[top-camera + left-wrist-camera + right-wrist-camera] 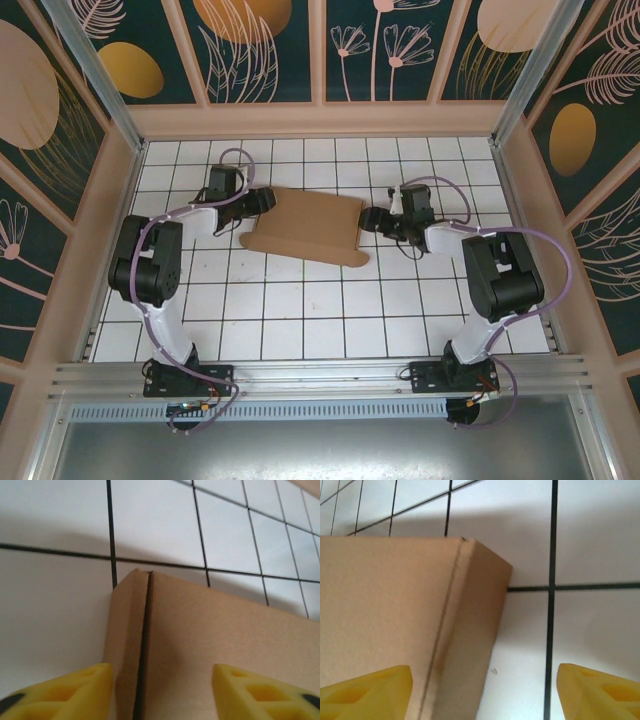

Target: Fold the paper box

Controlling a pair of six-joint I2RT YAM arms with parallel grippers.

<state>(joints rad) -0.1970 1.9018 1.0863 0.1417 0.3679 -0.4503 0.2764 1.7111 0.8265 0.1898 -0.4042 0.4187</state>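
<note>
Paper box point(305, 226) is lying closed and flat, so folding is looking nearly finished. Left gripper point(162, 670) and right gripper point(485, 669) are hanging open with a box corner just ahead of each, gripping nothing. Maybe a final tuck is remaining.

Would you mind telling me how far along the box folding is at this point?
Mostly done, it seems: the paper box lies closed and flat on the table, its end folds creased. Nothing is gripped; the left claw and right claw stand open at its two ends. Remaining: possibly tucking the near flap, whose edge looks uneven from above.
</note>
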